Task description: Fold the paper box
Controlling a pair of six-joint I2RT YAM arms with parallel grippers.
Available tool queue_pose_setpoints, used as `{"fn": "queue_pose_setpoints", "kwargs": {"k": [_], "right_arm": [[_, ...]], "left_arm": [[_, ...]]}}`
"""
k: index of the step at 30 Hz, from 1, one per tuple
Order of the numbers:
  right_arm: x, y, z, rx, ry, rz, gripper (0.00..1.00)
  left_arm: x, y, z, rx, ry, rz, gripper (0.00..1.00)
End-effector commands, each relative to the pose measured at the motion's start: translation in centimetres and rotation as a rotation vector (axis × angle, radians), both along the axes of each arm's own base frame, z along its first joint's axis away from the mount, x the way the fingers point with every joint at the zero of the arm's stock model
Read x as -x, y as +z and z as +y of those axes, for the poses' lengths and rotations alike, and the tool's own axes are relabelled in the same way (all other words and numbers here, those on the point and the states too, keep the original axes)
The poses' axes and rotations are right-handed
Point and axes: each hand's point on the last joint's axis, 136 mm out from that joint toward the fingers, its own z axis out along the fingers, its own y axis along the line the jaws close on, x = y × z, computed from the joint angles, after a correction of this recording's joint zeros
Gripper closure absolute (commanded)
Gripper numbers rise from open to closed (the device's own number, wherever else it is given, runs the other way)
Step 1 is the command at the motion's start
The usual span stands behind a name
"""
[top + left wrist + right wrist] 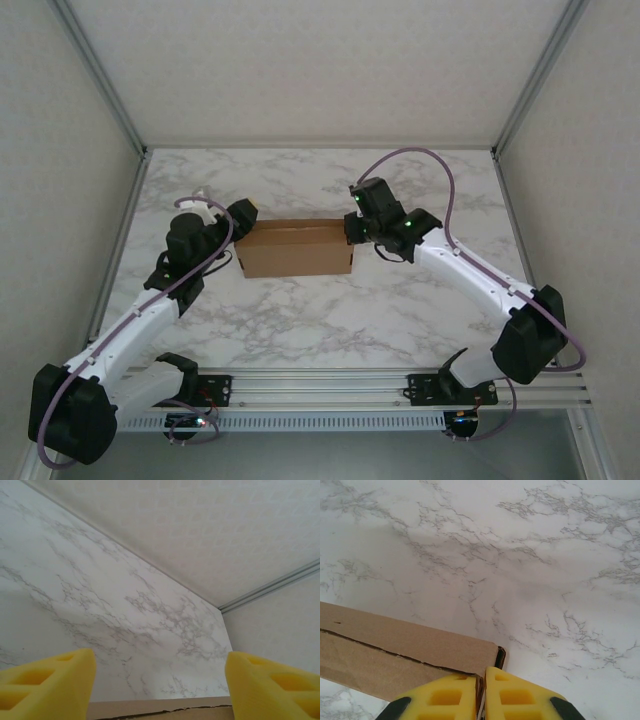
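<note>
The paper box is a brown cardboard box standing closed in the middle of the marble table, with a seam line along its top. My left gripper is at the box's far left corner. In the left wrist view it is open, its yellow pads wide apart, and a strip of the box's edge lies low between them, touching neither. My right gripper is at the box's right end. In the right wrist view it is shut on the cardboard wall at the box's corner.
The marble tabletop runs bare in front of and behind the box. White enclosure walls with metal posts border the table on three sides. A rail with both arm bases lies along the near edge.
</note>
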Motion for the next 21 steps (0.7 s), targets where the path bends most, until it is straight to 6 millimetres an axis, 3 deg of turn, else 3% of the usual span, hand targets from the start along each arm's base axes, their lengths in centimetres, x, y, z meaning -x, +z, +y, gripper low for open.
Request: {"fn": "queue_pose_setpoints", "kwargs": {"k": [1,21], "right_arm": [[1.4,-0.6,1.2,-0.022,0.061,0.015,0.91],[1.7,-1.0,1.6,-0.017,0.083,0.030,0.88]], "left_arm": [[0.9,-1.9,-0.8,-0.002,-0.046,0.056,0.34],[-0.4,-0.3,-0.5,-0.019,-0.033,0.033,0.32]]}}
